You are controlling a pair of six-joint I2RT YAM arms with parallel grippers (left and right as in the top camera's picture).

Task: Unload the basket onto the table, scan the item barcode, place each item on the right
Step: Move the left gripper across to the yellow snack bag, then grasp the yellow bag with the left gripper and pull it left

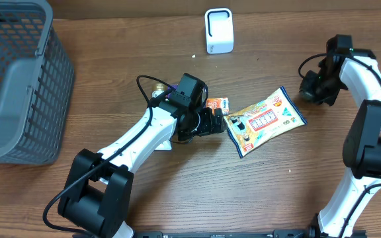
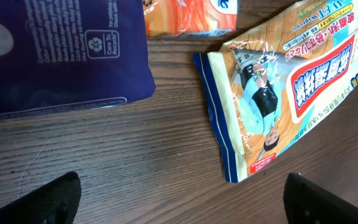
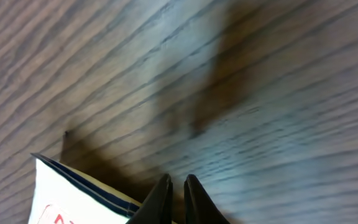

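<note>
Now, left gripper (image 1: 215,123) gaped wide, empty, beside the packet (image 1: 266,120); right gripper (image 3: 178,182) pinched shut on nothing, toward the right edge of the table (image 1: 256,198).

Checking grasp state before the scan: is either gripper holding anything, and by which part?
Nothing is held. The left gripper is open, just short of the snack packet. The right gripper is shut on nothing above the table.
</note>
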